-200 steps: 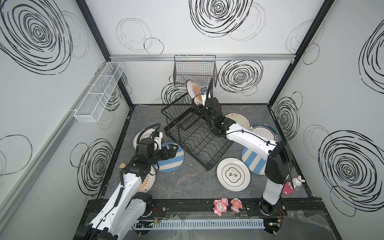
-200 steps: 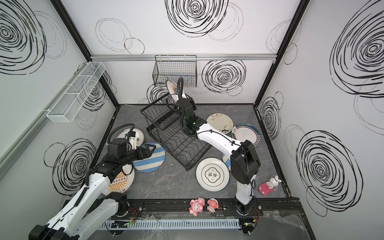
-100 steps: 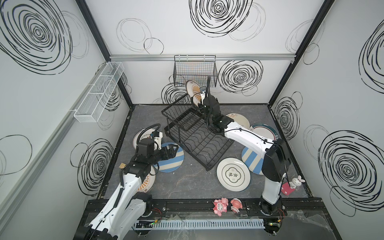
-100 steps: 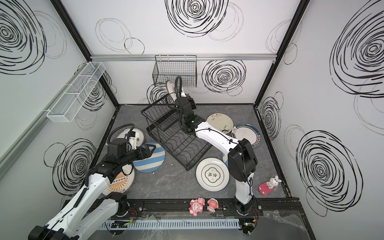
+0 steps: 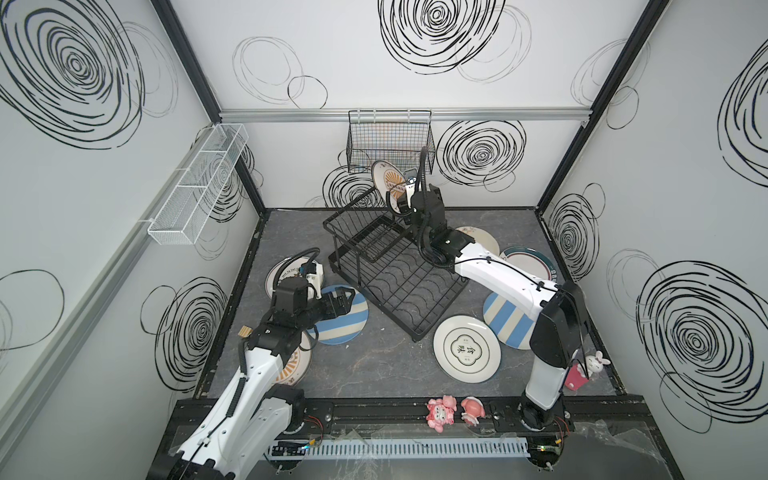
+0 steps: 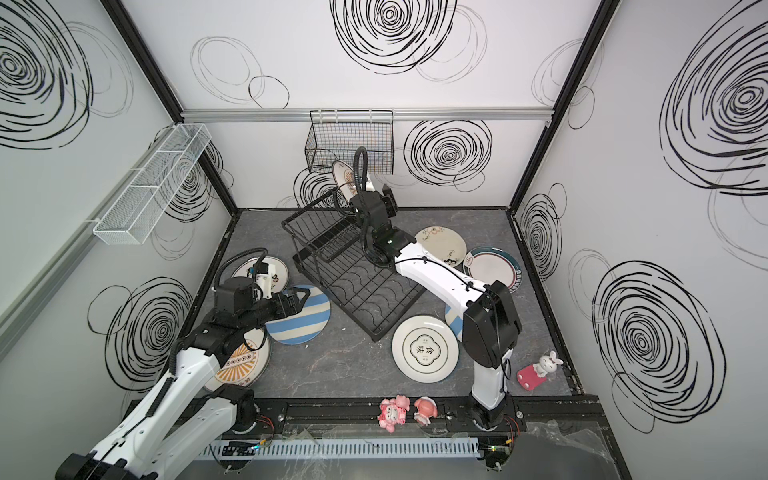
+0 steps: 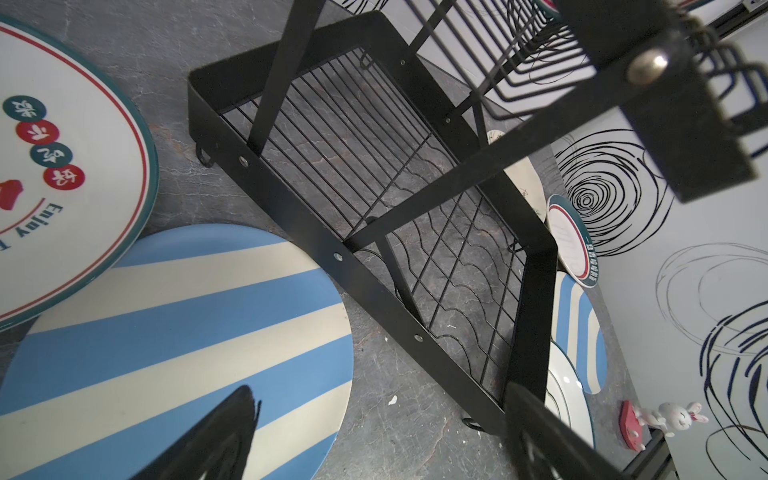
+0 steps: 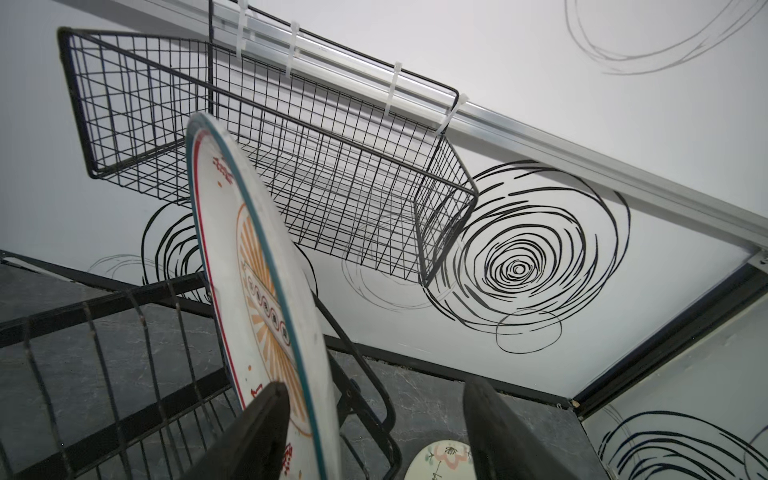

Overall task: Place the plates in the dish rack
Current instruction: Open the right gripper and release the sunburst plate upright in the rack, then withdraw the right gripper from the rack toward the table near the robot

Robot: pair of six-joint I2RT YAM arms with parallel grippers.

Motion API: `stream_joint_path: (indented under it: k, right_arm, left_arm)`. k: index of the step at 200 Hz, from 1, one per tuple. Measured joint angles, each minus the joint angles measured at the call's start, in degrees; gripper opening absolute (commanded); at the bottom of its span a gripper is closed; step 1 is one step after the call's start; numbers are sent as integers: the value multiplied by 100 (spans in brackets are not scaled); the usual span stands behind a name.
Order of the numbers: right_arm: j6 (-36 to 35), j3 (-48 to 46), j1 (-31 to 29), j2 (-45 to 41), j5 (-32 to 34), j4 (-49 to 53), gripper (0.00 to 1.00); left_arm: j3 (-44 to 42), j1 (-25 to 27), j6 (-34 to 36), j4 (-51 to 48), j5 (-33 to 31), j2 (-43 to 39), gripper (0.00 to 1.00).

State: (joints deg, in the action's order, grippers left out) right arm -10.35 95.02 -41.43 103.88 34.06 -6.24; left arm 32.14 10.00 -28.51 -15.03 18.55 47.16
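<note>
The black dish rack (image 5: 372, 300) stands askew mid-table. An orange sunburst plate (image 5: 388, 180) (image 8: 257, 266) stands on edge in its raised upper basket. My right gripper (image 5: 405, 188) (image 8: 374, 386) is open around that plate's rim, with one finger close to its face and the other far off. My left gripper (image 5: 343, 300) (image 7: 382, 436) hovers open and empty over a blue-and-cream striped plate (image 5: 347, 322) (image 7: 174, 332). Flat on the table lie other plates: teal-rimmed (image 5: 286, 270), sunburst (image 5: 297, 361), green-medallion (image 5: 465, 349), striped (image 5: 509, 320), teal-rimmed (image 5: 528, 264) and flower-drawn (image 5: 478, 237).
A fine-grid black basket (image 5: 388, 141) hangs on the back wall just above the standing plate. A long white mesh basket (image 5: 199, 187) is on the left wall. Pink figurines (image 5: 442, 411) sit on the front rail and a rabbit figure (image 5: 586, 368) stands by the right arm's base.
My right gripper's jaws have opened and let go of the sunburst plate, which stays standing in the upper basket. The left arm has not moved.
</note>
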Motion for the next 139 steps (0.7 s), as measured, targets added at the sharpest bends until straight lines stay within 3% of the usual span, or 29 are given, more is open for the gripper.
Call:
stream_joint_path:
  k: [68, 101, 139]
  right_arm:
    - [704, -153, 46, -1207, -1211, 787, 75]
    - [1257, -1473, 61, -2723, -2264, 903, 77]
    - [1961, -2938, 22, -3827, -3416, 1106, 77]
  left_arm:
    - [-87, 262, -168, 31, -496, -17, 96]
    - [-387, 811, -393, 94, -835, 17, 96]
    - [-737, 1414, -654, 372, -1043, 157, 96]
